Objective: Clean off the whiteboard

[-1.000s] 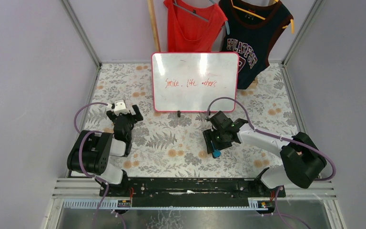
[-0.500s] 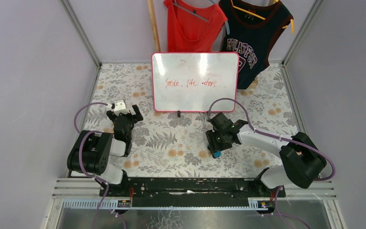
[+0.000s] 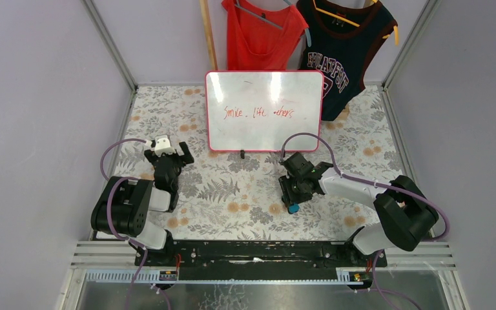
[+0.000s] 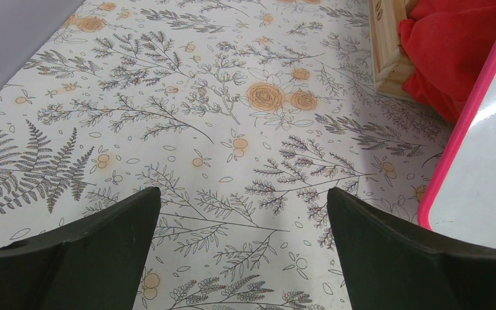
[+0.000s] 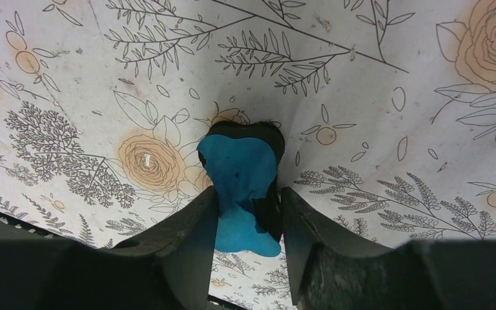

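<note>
The whiteboard (image 3: 265, 97) stands upright at the back centre, white with a pink-red frame and red writing across its middle. Its left edge shows in the left wrist view (image 4: 484, 174). The small blue eraser (image 3: 292, 208) lies on the floral table in front of the board's right half. My right gripper (image 3: 290, 197) is down over it, and in the right wrist view its jaws (image 5: 248, 194) press the eraser (image 5: 242, 168) from both sides. My left gripper (image 3: 168, 155) is open and empty, low over the table (image 4: 242, 194), left of the board.
A red top (image 3: 261, 32) and a dark jersey (image 3: 345, 51) hang behind the board, beside a wooden stick (image 3: 208, 39). In the left wrist view, the stick and the red top show by the board's left edge. Metal frame posts (image 3: 110, 45) flank the table.
My right arm has shifted slightly left and lowered over the eraser, its jaws closing on it. The left arm and the board have not moved.
</note>
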